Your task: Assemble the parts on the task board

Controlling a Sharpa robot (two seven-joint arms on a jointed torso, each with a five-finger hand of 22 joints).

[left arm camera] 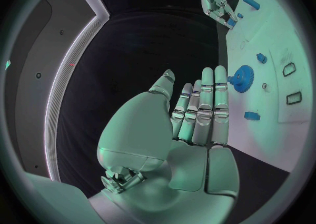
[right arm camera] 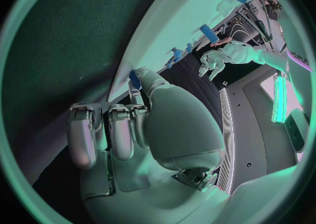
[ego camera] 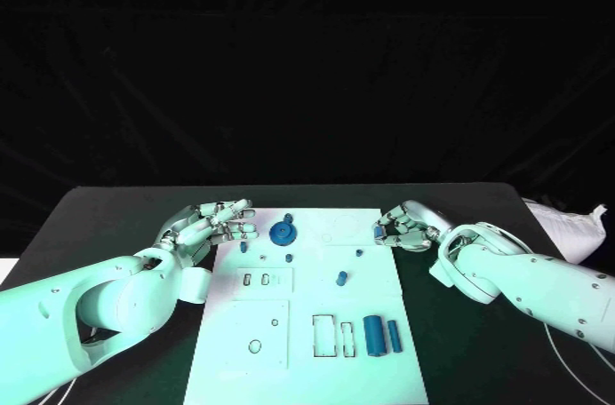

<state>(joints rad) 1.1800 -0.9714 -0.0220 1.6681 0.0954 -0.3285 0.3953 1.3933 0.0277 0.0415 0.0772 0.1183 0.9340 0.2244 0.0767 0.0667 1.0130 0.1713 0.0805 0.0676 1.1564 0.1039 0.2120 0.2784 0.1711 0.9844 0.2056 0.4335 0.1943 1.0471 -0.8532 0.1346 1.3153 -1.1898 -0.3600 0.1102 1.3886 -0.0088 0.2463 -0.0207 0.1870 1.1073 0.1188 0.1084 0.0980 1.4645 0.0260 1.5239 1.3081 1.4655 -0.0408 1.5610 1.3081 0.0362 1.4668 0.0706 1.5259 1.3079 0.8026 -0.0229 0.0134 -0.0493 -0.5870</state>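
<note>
**Board assembly: small part at right hand, board's far right edge**

Worktop (ego camera: 115,210): black, carrying a white task board (ego camera: 243,361) between the two arms.

Right hand (ego camera: 408,226): at the board's far right edge, fingers curled in. Small blue part (ego camera: 380,231) pinched at the fingertips, confirmed in the right wrist view, where a blue piece (right arm camera: 135,78) sits against the thumb tip beside the board edge. Held, judged as a pinch rather than a full grasp.

Left hand (ego camera: 205,225): over the board's far left edge, fingers extended and apart, nothing in it. Left wrist view shows the palm (left arm camera: 178,145) bare and the fingers straight.

Items near the left hand: blue gear (ego camera: 282,235) just beyond the fingertips, standing on the board; small blue piece (ego camera: 243,244) beside the fingers.

Items near the right hand, toward the robot: blue peg (ego camera: 342,278) on the middle of the board; blue cylinder (ego camera: 373,335) and thinner blue bar (ego camera: 395,336) lying side by side nearer the robot, next to two empty rectangular slots (ego camera: 325,336).

Step in hand, by judgement: carrying or seating the pinched part from the right edge. Target socket not identifiable.

Next move calls for: steady pinch, alignment of the part over its seat, straight press down; left hand free to brace the board.
</note>
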